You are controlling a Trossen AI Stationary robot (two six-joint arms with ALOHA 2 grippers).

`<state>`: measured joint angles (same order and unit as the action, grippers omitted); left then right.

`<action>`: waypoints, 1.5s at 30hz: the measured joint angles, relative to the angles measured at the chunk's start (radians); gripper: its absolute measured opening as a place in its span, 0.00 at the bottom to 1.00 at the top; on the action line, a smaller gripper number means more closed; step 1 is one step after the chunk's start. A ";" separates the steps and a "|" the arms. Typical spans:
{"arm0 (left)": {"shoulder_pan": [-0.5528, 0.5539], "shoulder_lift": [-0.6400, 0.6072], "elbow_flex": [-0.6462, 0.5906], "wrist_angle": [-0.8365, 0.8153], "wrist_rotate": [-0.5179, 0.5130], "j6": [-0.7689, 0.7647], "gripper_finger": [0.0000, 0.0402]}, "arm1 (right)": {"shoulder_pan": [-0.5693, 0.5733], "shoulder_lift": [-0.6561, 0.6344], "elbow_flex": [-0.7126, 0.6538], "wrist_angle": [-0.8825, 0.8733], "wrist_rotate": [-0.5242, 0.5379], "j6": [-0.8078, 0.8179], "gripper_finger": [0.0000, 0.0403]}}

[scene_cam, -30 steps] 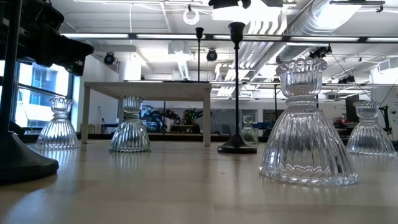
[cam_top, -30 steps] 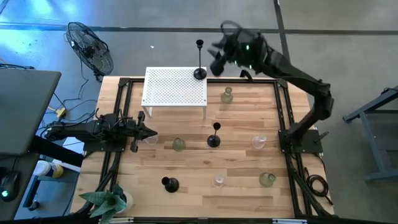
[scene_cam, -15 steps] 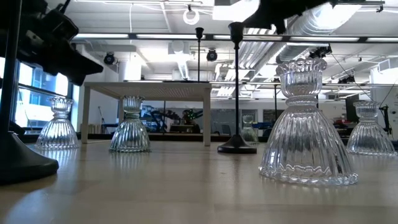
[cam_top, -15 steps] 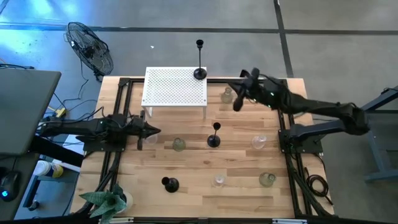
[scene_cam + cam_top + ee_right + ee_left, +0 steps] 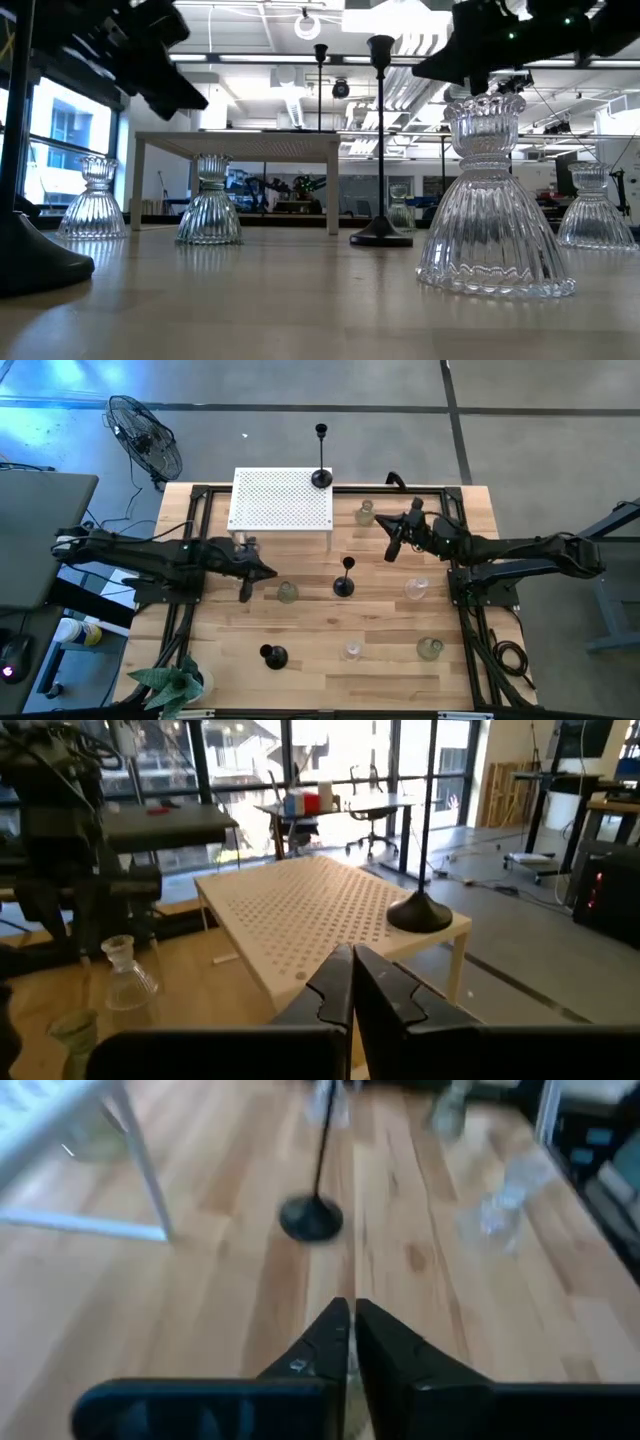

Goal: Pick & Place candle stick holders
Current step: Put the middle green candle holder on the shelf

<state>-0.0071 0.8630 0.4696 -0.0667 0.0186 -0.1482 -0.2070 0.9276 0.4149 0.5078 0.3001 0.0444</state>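
At the far left, off the table (image 5: 400, 660) toward ten o'clock, a black floor fan (image 5: 146, 438); at the table's seven o'clock corner, a green plant (image 5: 176, 685). Reaching in from nine o'clock, the left gripper (image 5: 268, 573), fingers (image 5: 325, 1342) pressed together and holding nothing, moving toward a pale-green glass holder (image 5: 288, 593). Behind it, at eleven o'clock, a white perforated little table (image 5: 281, 499); on its far right corner a black candle stick holder (image 5: 321, 477) with round base and thin stem. Toward six o'clock, a second black holder (image 5: 273, 655) standing apart from the rest. Near the table's middle, a third black holder (image 5: 344, 584), upright; in the left wrist view seen straight ahead of the closed fingers, well apart (image 5: 311, 1217). Below it, toward six o'clock, a clear glass holder (image 5: 351, 651). At one o'clock, just right of the little table, another glass holder (image 5: 366, 513); right beside it, the right gripper (image 5: 388, 538), coming in from three o'clock, fingers (image 5: 340, 982) shut together and empty, pointed at the little table. At three o'clock, a clear holder (image 5: 416, 589); at five o'clock, a pale-green one (image 5: 430, 649). In the low view, both grippers hanging above the glass, touching none.
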 joint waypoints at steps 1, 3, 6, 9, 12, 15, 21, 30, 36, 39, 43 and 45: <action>0.000 0.034 0.026 -0.028 0.001 0.000 0.10 | 0.008 0.000 -0.017 0.027 0.006 0.000 0.00; 0.000 0.106 0.082 -0.083 0.019 0.000 0.17 | 0.020 0.000 -0.043 0.065 0.022 -0.001 0.00; 0.000 0.195 0.155 -0.133 0.066 -0.005 0.30 | 0.038 0.000 -0.054 0.090 0.031 -0.015 0.00; 0.000 0.263 0.207 -0.175 0.080 -0.018 0.44 | 0.055 0.000 -0.053 0.094 0.031 -0.025 0.00; 0.000 0.306 0.242 -0.210 0.080 -0.019 0.58 | 0.070 0.000 -0.053 0.102 0.031 -0.048 0.00; -0.004 0.338 0.258 -0.228 0.079 -0.022 0.70 | 0.083 0.000 -0.053 0.102 0.030 -0.053 0.00; -0.076 0.369 0.259 -0.225 -0.026 -0.006 0.86 | 0.093 0.000 -0.053 0.104 0.030 -0.078 0.00; -0.131 0.431 0.259 -0.211 -0.191 0.012 0.90 | 0.092 0.000 -0.053 0.113 0.030 -0.079 0.00; -0.131 0.511 0.259 -0.160 -0.209 0.017 0.87 | 0.092 0.000 -0.053 0.112 0.030 -0.079 0.00; -0.131 0.522 0.259 -0.160 -0.200 0.019 0.81 | 0.092 0.000 -0.053 0.111 0.030 -0.079 0.00; -0.131 0.524 0.259 -0.156 -0.197 0.020 0.66 | 0.092 0.000 -0.053 0.111 0.030 -0.079 0.00; -0.131 0.524 0.259 -0.158 -0.209 0.020 0.57 | 0.092 0.000 -0.053 0.111 0.030 -0.079 0.00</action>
<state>-0.1379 1.3872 0.7284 -0.2244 -0.1900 -0.1280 -0.1146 0.9279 0.3614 0.6189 0.3305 -0.0345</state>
